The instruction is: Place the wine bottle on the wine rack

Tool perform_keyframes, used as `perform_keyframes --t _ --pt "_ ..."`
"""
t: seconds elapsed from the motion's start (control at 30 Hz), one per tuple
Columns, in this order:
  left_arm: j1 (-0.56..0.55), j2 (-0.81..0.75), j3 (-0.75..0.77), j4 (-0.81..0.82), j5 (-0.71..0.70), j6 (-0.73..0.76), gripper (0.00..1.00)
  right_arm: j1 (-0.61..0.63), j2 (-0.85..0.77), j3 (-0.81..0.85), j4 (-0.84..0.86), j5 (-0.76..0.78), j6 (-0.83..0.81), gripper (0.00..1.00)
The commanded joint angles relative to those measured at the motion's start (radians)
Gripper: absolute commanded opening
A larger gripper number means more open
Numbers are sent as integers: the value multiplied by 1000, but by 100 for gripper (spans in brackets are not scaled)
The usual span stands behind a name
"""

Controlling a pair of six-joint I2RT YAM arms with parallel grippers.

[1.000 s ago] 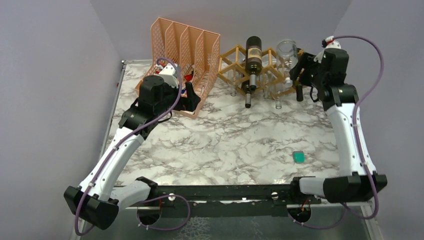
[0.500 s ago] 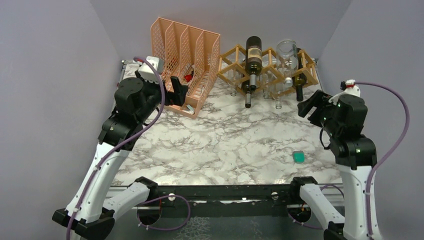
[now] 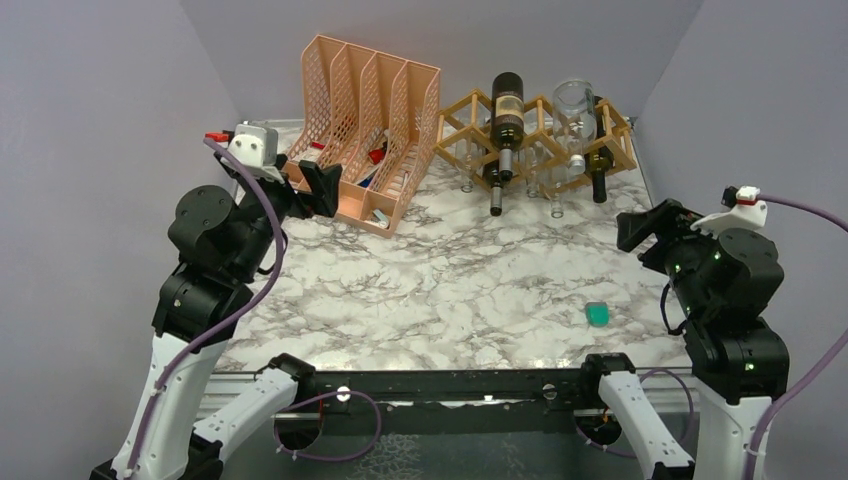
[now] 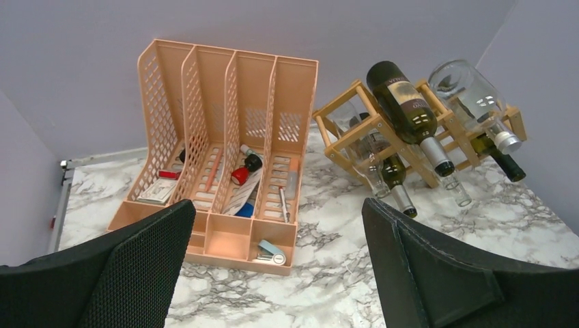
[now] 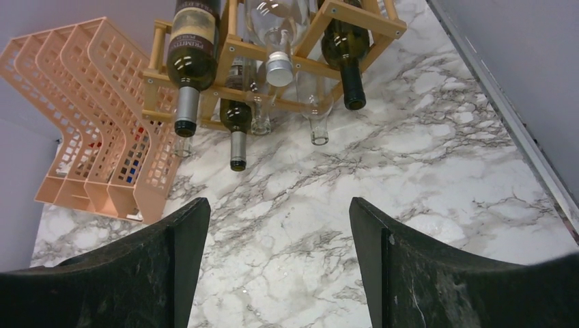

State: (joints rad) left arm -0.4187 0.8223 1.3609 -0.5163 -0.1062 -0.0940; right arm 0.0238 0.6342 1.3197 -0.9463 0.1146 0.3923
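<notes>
Noting both claws parted and empty. Your right gripper (image 5: 278,205) has the wine bottle (image 5: 345,41) well ahead of its fingers, lying in the wine rack (image 5: 365,18), neck toward the claw. Your left gripper (image 4: 276,219) faces the peach organiser (image 4: 300,89), with the rack ahead to its right.
</notes>
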Motion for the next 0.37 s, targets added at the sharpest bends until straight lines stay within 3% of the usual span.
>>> perform_keyframes --t 0.0,0.33 --pt "6 -17 17 -20 -41 24 99 -7 -22 44 -37 17 -12 78" --pt "6 -7 4 -22 -21 4 99 -7 -44 -9 -24 -14 -43 79"
